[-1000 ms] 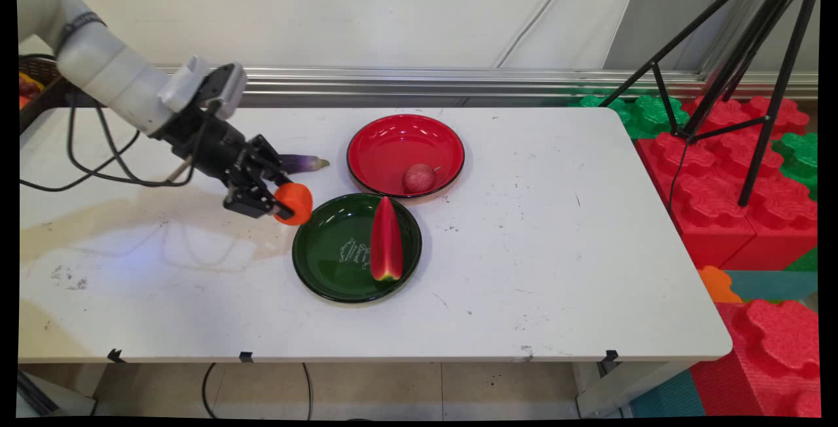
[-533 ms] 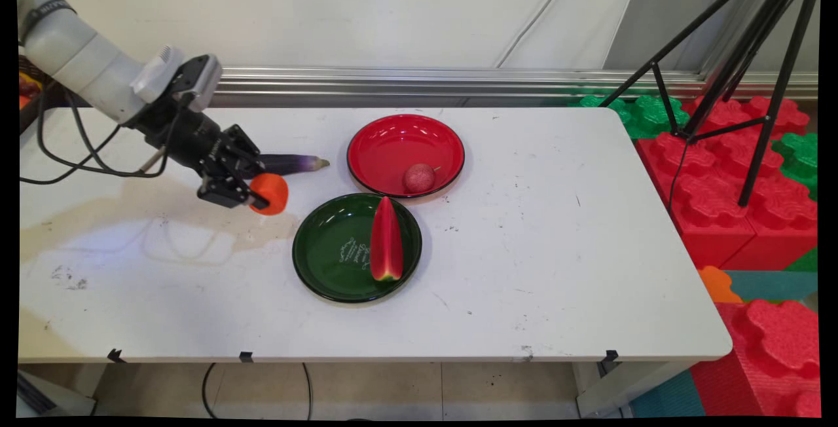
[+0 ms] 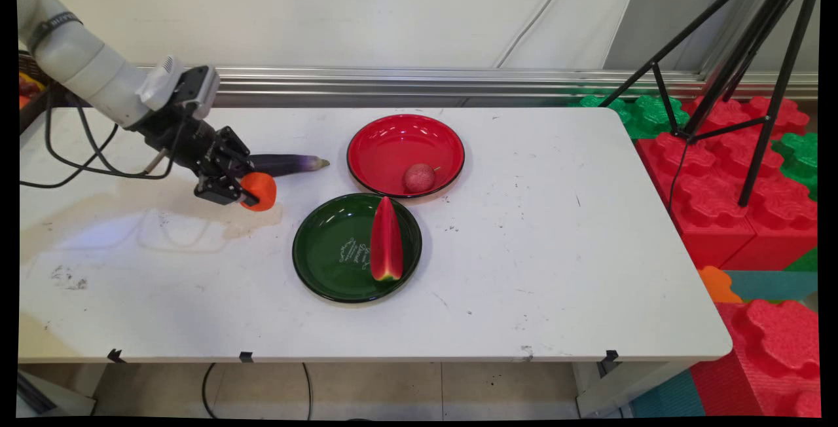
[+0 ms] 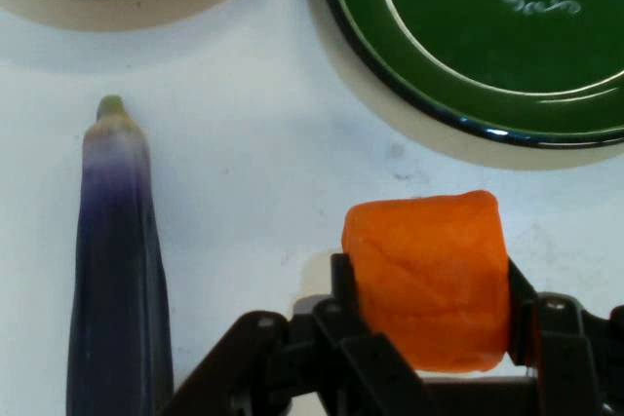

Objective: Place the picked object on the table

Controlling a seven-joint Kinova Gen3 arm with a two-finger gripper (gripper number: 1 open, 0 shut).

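my gripper pinches the orange chunk at middle left, low by the eggplant — i should go slow, squeeze gently — not bump it.

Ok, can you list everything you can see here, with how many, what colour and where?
Orange chunk of toy food: one, orange, clamped in the gripper, left of the green plate.
Long purple toy eggplant: one, purple, on the table beside the gripper.
Round green plate: one, dark green, table centre.
Watermelon slice: one, red with green rind, on the green plate.
Round red plate: one, behind the green plate.
Small reddish ball fruit: one, on the red plate.
White table: one.
Black tripod: one, right.
Foam blocks: several, red and green, right.
Black two-finger gripper: one, on the white arm, left.
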